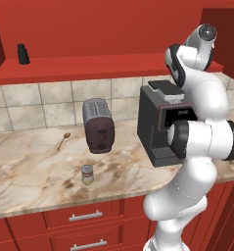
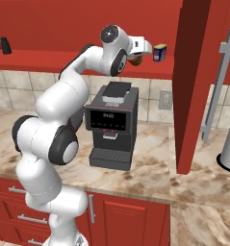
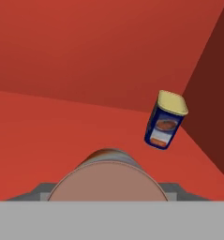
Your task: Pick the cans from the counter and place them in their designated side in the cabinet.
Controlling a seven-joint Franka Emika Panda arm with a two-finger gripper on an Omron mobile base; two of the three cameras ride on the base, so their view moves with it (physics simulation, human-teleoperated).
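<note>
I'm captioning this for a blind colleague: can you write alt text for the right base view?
A white robot arm reaches up to a long red shelf, its gripper holding a can beside a blue-and-yellow can already standing there. Below the arm, a black coffee machine stands on the marble counter, and a small black shaker sits at the shelf's far left.

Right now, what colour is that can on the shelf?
Blue can with a yellow top, clearest in the hand view.
</note>
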